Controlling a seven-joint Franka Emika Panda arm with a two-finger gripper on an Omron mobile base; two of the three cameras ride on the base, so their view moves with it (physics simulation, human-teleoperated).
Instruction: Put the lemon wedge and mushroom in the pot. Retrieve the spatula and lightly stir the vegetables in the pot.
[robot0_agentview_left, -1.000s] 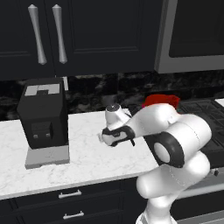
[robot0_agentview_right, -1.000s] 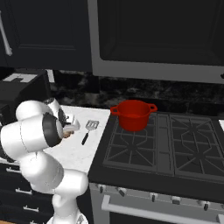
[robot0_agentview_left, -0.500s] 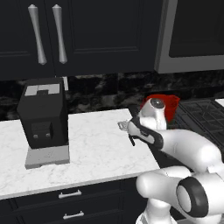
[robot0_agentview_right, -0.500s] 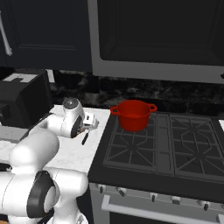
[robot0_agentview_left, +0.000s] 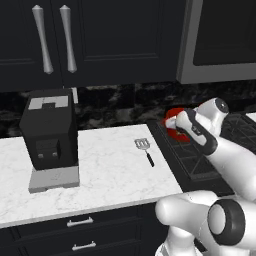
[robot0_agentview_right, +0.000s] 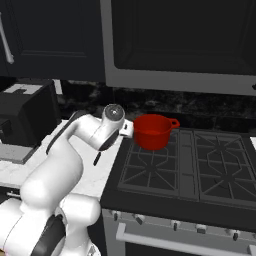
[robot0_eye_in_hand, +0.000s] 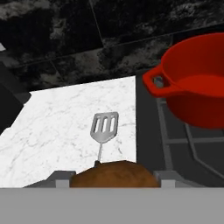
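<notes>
On the left of the white marble counter (robot0_agentview_left: 100, 170) stands a black coffee machine (robot0_agentview_left: 49, 135) on a grey base, well apart from everything else. Right of it a wide stretch of bare marble runs to the spatula (robot0_agentview_left: 144, 150), which lies flat near the counter's right edge, just short of the black stove (robot0_agentview_right: 185, 170). In the hand view the spatula (robot0_eye_in_hand: 103, 131) shows a square silver-grey head with three slots and a thin dark handle pointing toward the camera, with bare marble on its left and behind it up to the dark speckled back wall.

The pot (robot0_agentview_right: 152, 131) sits on the stove's rear left burner, close to the seam between stove and counter. It is squat, round and bright red with small loop handles at the sides; in the hand view the pot (robot0_eye_in_hand: 197, 87) shows one loop handle and a smooth red inside, and what can be seen of that inside holds nothing, though much of it is cut off by the frame. The grates in front of the pot and the burners to its right are bare.

The gripper (robot0_eye_in_hand: 114, 177) hangs above the counter's right edge, just left of the pot, and its fingers are clamped on the mushroom (robot0_eye_in_hand: 114, 176), a rounded tan-brown lump wedged between the two grey fingertips (robot0_eye_in_hand: 61, 178). The lemon wedge cannot be made out.
</notes>
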